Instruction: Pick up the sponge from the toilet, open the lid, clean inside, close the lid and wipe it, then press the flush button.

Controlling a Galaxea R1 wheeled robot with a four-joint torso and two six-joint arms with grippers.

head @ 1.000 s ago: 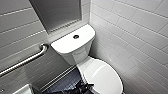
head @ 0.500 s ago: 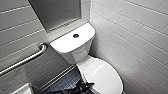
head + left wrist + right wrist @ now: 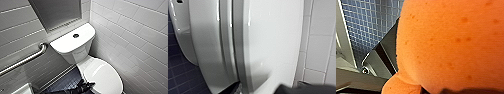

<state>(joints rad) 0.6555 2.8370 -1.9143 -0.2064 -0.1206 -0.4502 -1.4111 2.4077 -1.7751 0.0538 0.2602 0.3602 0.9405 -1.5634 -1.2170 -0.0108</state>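
Note:
The white toilet (image 3: 75, 51) stands in a tiled corner, its oval lid (image 3: 105, 75) down over the bowl. A dark round flush button (image 3: 76, 35) sits in the flat tank top. My left gripper (image 3: 86, 87) is at the lid's near left edge, open. Seen from the left wrist, the lid (image 3: 273, 45) and the seat rim (image 3: 226, 45) under it are very close. The orange-red sponge (image 3: 448, 45) shows large and close in the right wrist view, with my right gripper shut on it.
A steel grab bar (image 3: 25, 60) runs along the left wall. White tiled walls close in behind and to the right of the toilet. Dark blue floor tiles (image 3: 65, 81) lie between the bowl and the left wall.

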